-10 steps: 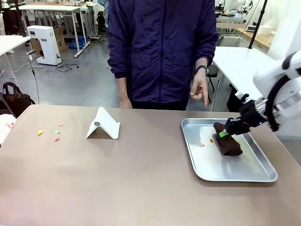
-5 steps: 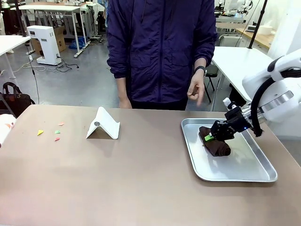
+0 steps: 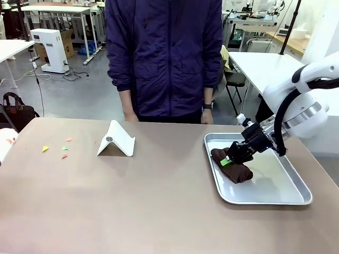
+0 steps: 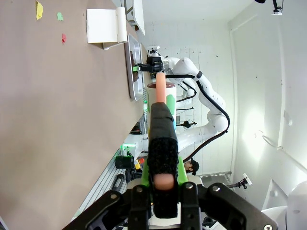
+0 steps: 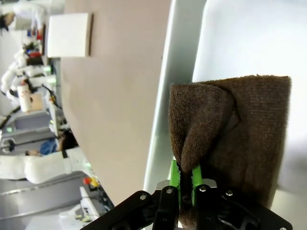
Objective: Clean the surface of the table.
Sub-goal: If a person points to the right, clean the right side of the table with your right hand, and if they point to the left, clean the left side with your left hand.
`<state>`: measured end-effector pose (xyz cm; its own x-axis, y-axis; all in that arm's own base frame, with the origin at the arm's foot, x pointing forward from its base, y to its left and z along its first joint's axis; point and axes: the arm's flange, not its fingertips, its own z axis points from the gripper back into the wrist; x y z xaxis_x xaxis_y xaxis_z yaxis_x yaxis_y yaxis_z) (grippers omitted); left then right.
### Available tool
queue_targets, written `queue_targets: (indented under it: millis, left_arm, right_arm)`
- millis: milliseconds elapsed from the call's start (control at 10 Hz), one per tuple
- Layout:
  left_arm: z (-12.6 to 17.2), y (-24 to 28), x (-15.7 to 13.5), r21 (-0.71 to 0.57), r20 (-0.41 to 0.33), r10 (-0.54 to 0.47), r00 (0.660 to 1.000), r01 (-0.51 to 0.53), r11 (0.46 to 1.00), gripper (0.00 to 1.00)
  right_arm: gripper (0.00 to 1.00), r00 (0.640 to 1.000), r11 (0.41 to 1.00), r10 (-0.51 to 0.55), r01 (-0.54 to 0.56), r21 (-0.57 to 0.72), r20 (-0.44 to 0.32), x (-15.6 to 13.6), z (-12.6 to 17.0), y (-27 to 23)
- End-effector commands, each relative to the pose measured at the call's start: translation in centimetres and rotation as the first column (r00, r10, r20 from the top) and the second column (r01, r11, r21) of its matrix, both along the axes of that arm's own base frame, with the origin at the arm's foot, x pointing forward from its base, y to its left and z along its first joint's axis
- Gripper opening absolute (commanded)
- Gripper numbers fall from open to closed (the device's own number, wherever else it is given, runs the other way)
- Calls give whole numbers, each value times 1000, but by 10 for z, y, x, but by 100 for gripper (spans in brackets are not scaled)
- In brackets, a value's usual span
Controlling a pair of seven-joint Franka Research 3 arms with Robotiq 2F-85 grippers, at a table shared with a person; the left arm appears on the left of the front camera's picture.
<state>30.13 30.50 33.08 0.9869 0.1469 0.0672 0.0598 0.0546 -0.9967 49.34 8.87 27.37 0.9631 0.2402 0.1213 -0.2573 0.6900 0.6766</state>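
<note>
Right hand (image 3: 226, 160): we record it clamped on a fold of the brown cloth (image 3: 237, 170), which lies in the silver tray (image 3: 265, 201). The tray sits at the right end of the desk (image 3: 148, 206), which spans our whole front view. Left hand (image 4: 161, 110): fingers pressed together. We also list, on the desk's left half, coloured paper scraps (image 3: 63, 148) and a white stand (image 3: 116, 140).

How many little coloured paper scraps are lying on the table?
4, clustered near the table's left end: a yellow scrap, a pink scrap, a green scrap and a red scrap. More may be hidden.
</note>
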Motion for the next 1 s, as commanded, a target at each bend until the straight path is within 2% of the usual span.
queue_targets:
  millis: [0, 300, 700, 900]
  left_arm:
    - [5, -2, -3, -5, -2, -2, 1000, 2, 1000, 0]
    - [5, -2, -3, -5, -2, -2, 1000, 2, 1000, 0]
    - [5, -2, -3, -5, -2, -2, 1000, 2, 1000, 0]
    - [5, -2, -3, -5, -2, -2, 1000, 2, 1000, 0]
  right_arm:
    - [11, 996, 994, 48, -41, -97, 70, -10, -2, -9]
    - [11, 991, 988, -85, 97, -122, 100, -2, -1, -34]
    - [11, 958, 948, -262, 278, -153, 117, 7, -10, -83]
    - [11, 942, 932, -316, 330, -146, 113, 6, -11, -103]
